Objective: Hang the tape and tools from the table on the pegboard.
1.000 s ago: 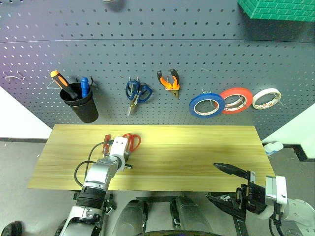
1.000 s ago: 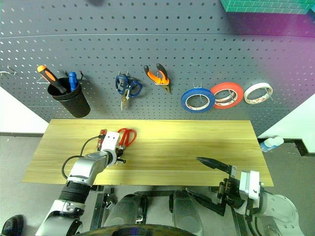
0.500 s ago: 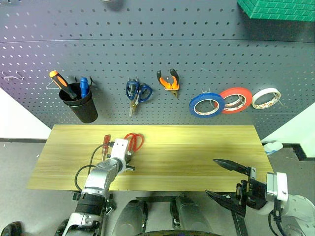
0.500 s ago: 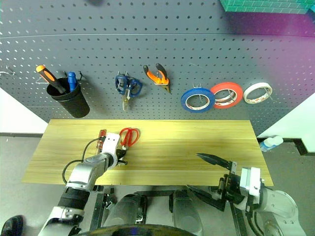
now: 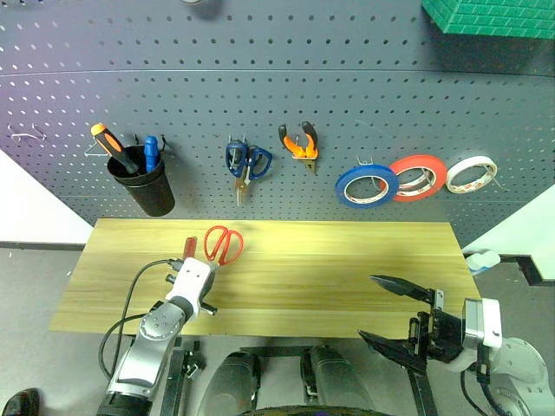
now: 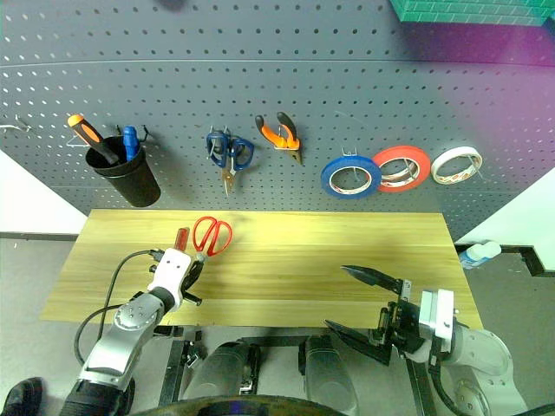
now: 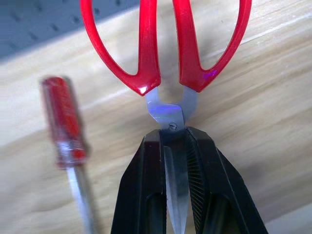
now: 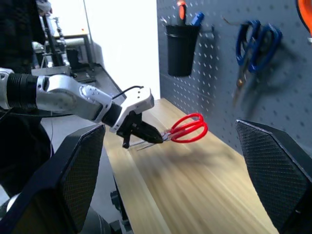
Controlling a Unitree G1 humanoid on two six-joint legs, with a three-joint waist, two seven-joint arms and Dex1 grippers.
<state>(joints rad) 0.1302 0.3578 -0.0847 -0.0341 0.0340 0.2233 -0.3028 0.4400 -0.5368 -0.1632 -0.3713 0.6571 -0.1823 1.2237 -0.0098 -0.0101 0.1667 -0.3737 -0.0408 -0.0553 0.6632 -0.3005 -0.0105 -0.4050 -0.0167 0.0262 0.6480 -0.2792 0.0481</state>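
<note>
Head views: the left end effector is clenched on the blades of the red-handled scissors, handles toward the pegboard and raised off the table — the right end effector hangs released at the table's near edge. The blue tape and pliers hang on hooks.

Left wrist view: the fingers pinch the blades; the red screwdriver lies beside them.

Right wrist view: the scissors are held above the table.

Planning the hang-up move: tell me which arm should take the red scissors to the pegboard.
Left. The left gripper is already shut on the blades of the red scissors, lifted off the table. The right gripper is open, holds nothing, and hangs at the table's near right edge, far from them.
</note>
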